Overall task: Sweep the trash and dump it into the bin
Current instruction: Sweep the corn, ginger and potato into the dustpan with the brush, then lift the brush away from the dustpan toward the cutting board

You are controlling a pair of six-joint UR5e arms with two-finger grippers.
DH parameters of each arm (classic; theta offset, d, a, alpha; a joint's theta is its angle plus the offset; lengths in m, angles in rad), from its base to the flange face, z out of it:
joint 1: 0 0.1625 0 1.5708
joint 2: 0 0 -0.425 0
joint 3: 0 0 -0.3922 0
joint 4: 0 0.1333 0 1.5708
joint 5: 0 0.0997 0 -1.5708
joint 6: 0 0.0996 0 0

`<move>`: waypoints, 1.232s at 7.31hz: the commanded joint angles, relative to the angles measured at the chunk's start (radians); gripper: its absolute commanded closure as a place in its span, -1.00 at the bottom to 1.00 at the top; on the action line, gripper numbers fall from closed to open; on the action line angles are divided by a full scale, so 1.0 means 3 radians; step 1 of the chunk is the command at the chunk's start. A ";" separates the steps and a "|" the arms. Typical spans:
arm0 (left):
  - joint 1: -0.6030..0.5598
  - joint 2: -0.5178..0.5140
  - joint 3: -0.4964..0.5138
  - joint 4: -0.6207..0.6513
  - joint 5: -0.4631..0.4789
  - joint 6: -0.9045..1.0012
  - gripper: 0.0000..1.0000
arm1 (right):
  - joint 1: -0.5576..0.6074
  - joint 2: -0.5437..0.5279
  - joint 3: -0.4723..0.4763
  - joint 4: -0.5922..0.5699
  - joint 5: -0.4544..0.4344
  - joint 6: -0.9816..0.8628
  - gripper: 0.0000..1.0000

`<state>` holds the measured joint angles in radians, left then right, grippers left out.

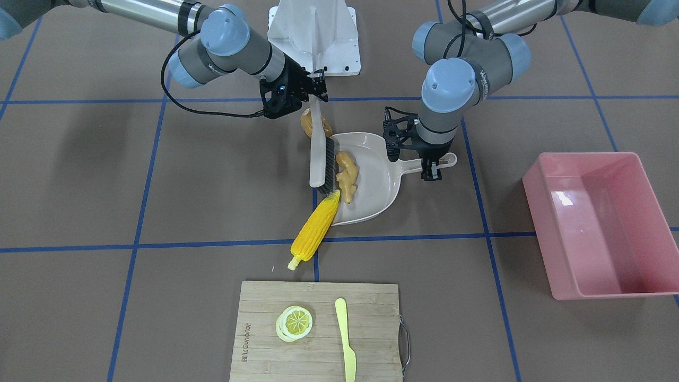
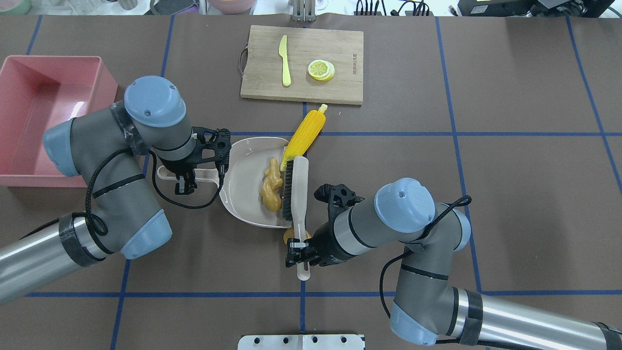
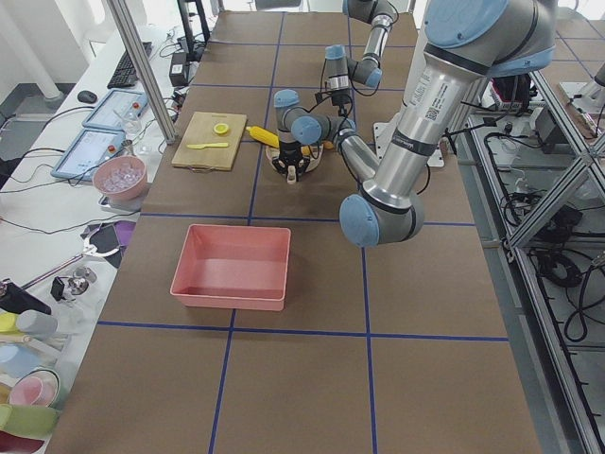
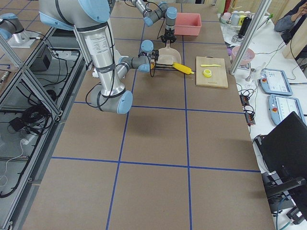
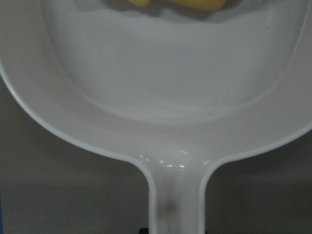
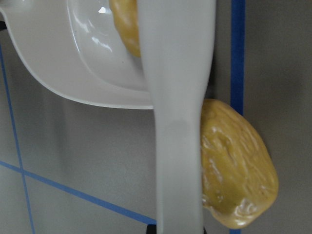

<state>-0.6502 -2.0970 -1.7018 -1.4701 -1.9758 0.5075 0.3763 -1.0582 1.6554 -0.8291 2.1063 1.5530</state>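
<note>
1. The brush (image 2: 296,189) is clamped at its handle by the right gripper (image 2: 297,253), and the dustpan (image 2: 243,170) handle by the left gripper (image 2: 184,183).
2. The ginger root (image 2: 271,187) lies in the pan, the corn cob (image 2: 306,131) at its lip, and the potato (image 6: 234,165) outside, beside the brush handle.
3. Bristles should be kept low and the pan steadied; the bin (image 2: 24,180) stands well apart.

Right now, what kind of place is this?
Probably a robotics lab, not a kitchen: the table is gridded with blue tape, and tablets and a laptop sit alongside.

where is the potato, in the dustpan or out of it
Out. The potato lies on the table outside the dustpan, beside the brush handle; the ginger is inside.
</note>
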 commanded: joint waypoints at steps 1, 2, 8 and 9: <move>-0.0001 0.0000 -0.0003 -0.0003 0.0000 0.0001 1.00 | 0.0395 -0.0077 0.0091 -0.0141 0.0412 -0.0114 1.00; -0.0006 0.0005 -0.0003 0.0002 0.0000 0.0001 1.00 | 0.0605 -0.0169 0.0086 -0.0141 0.0631 -0.0413 1.00; -0.0016 0.0036 -0.0018 -0.0008 0.0000 0.0001 1.00 | 0.1326 -0.0012 -0.0923 -0.0146 0.1214 -0.3098 1.00; -0.0016 0.0041 -0.0008 -0.0014 -0.0005 0.0001 1.00 | 0.1495 0.0116 -0.1220 -0.0151 0.1409 -0.3394 1.00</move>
<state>-0.6548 -2.0856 -1.7077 -1.4725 -1.9761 0.5078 0.7640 -1.0688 1.3977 -0.8720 2.4584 0.6555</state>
